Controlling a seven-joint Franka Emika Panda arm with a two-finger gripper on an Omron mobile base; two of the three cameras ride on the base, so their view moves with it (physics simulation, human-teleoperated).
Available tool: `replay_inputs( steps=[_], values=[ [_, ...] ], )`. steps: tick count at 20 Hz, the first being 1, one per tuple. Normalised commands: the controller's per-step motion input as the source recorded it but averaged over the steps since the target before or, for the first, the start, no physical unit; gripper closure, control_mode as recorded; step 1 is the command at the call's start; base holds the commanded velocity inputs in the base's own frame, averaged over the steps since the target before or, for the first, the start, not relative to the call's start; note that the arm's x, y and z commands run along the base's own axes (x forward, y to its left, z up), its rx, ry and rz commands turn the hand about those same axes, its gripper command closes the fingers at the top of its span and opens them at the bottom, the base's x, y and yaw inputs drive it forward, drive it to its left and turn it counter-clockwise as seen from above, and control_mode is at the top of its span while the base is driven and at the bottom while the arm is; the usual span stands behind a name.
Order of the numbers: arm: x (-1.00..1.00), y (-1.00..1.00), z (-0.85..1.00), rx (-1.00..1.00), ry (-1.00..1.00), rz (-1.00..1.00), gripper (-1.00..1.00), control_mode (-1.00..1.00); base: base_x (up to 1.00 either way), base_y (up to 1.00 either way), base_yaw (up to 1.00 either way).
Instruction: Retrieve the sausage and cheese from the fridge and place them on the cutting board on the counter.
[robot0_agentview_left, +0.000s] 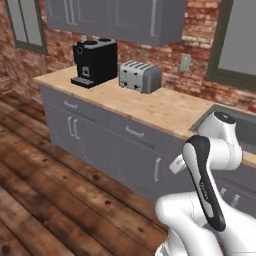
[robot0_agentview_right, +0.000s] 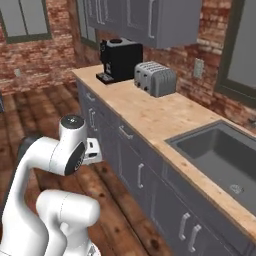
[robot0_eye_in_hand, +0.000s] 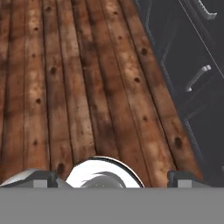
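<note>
Hand (robot0_eye_in_hand: 112, 177): tips spread wide, empty, above floorboards (robot0_eye_in_hand: 78, 87).
Surface (robot0_agentview_right: 165, 120): toaster (robot0_agentview_right: 155, 78) at twelve o'clock, no board seen.
Progress: fridge unreached; everything remains.

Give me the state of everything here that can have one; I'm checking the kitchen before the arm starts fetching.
gripper: jaws open, nothing between them, pointing at the floor.
base cabinet doors: shut.
drawers: shut.
upper cabinets: shut.
sink: empty.
toaster: upright on the counter, slots look empty.
coffee machine: upright on the counter.
</note>
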Motion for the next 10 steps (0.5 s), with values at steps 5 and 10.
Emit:
replay_inputs(
  steps=[5, 10],
  values=[
    [0.00, 0.00, 0.00, 0.00, 0.00, 0.00, -1.00, 1.00, 0.37, 0.71, 0.17],
    [0.00, 0.00, 0.00, 0.00, 0.00, 0.00, -1.00, 1.00, 0.22, 0.58, 0.42]
  ],
)
